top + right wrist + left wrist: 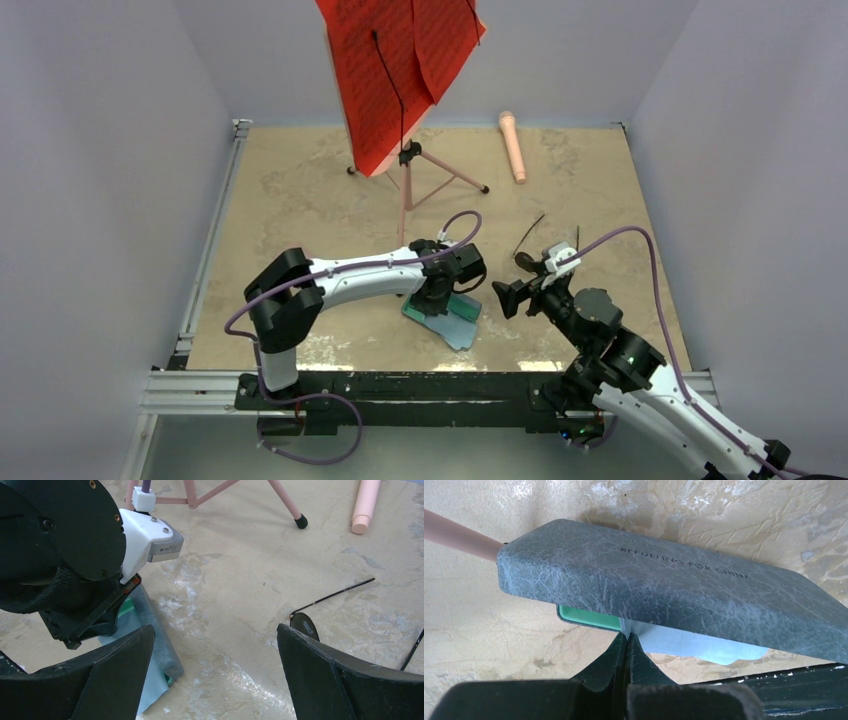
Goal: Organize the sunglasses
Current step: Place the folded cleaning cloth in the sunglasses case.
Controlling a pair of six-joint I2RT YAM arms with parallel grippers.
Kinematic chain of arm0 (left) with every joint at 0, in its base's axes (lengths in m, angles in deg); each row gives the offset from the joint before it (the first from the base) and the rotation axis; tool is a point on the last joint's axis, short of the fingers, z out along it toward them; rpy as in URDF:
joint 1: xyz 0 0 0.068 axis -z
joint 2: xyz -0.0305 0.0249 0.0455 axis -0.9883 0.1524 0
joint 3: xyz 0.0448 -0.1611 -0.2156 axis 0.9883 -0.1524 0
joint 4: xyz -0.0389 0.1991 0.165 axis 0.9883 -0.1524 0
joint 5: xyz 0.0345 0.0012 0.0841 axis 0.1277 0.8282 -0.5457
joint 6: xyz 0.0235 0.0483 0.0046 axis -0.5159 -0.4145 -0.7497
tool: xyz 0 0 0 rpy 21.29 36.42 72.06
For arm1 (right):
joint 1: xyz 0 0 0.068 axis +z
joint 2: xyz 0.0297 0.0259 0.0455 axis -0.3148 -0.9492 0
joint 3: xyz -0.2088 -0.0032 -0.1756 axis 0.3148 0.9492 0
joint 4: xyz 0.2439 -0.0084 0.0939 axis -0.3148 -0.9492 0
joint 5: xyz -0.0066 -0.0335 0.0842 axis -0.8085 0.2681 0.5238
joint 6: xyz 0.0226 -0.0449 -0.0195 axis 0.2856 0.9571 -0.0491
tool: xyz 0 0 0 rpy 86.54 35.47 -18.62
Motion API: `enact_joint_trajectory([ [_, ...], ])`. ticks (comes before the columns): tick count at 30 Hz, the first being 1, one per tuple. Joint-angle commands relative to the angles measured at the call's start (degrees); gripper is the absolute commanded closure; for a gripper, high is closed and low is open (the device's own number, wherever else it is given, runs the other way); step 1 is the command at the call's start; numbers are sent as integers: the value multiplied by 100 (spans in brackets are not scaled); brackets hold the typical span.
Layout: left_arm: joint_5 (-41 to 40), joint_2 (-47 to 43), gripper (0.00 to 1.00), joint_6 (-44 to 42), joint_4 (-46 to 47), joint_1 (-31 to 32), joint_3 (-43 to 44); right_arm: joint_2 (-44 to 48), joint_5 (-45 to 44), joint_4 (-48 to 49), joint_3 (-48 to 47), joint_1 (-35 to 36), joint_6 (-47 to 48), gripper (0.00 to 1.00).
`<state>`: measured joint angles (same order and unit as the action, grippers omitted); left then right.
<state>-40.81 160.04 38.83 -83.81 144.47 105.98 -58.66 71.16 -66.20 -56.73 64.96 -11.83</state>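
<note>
The black sunglasses (530, 248) lie open on the beige table (300, 200), right of centre. In the right wrist view one dark lens (303, 625) and a thin arm show just beyond my right finger. My right gripper (508, 298) (215, 632) hovers open and empty just left of them. The grey-blue flat case (455, 322) (664, 580) lies near the front edge with its lid slightly raised, green lining showing. My left gripper (435, 300) (628, 637) is shut on a light-blue flap sticking out under the lid.
A red music stand (400, 70) on pink tripod legs (440, 180) stands at the back centre. A pink microphone lies at the back right. White walls enclose the table on three sides, and a black rail (400, 385) runs along the near edge.
</note>
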Motion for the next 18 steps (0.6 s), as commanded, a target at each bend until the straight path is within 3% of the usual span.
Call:
enact_joint_trajectory([
  [1,-214,-178,100,-123,380,-93,-171,-75,-42,104,-138,21,-78,4],
  [18,-787,6,100,49,591,-264,-516,-178,-27,86,-137,17,-84,4],
])
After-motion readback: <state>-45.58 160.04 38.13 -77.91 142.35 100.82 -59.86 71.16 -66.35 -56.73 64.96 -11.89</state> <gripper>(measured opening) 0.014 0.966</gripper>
